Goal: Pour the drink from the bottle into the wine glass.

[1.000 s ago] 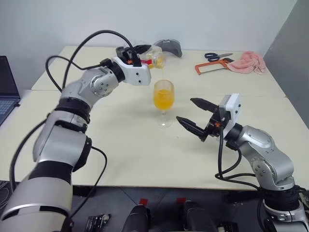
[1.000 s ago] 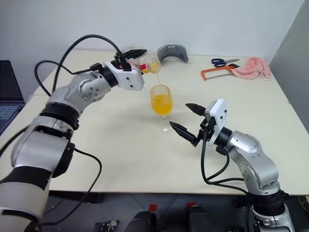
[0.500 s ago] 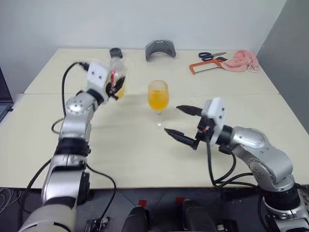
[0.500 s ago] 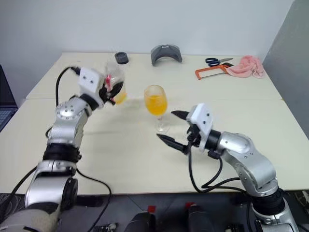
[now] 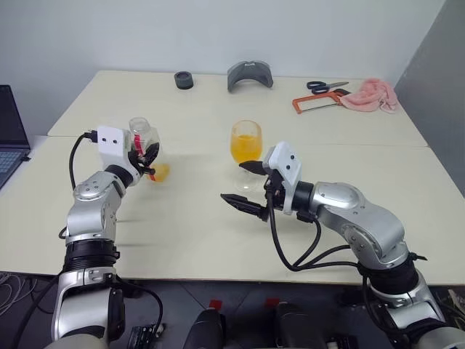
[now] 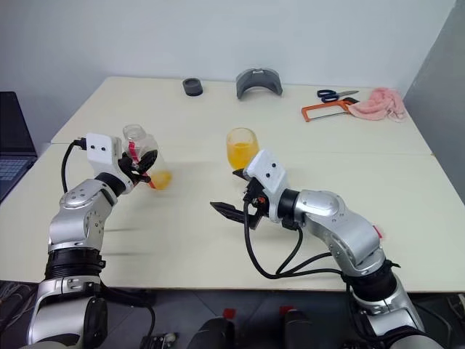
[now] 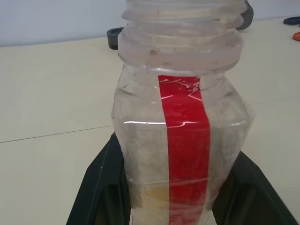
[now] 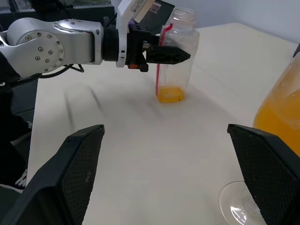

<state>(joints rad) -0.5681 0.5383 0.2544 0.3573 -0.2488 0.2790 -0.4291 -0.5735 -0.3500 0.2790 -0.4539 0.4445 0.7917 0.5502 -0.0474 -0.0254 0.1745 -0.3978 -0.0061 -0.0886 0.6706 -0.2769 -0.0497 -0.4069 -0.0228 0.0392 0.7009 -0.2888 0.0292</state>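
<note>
A: Where's the bottle (image 5: 147, 151)?
B: Upright, uncapped, clamped in the left gripper (image 5: 148, 155); a little drink (image 8: 169, 94) sits at its bottom; its base is at the table (image 5: 182, 225), contact unclear.
A: And the glass (image 5: 246, 151)?
B: Standing partly full, just beyond the right gripper (image 5: 245, 184), whose fingers are spread wide, holding nothing; scissors (image 5: 325, 86), saw (image 5: 312, 102) and cloth (image 5: 369, 94) lie far behind.

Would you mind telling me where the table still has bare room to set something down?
The near front strip of the table is bare. So is the right side, below the pink cloth and hacksaw. The far left corner, left of the black roll, is free. It is crowded mid-table: bottle in the left gripper, wine glass, right gripper.
</note>
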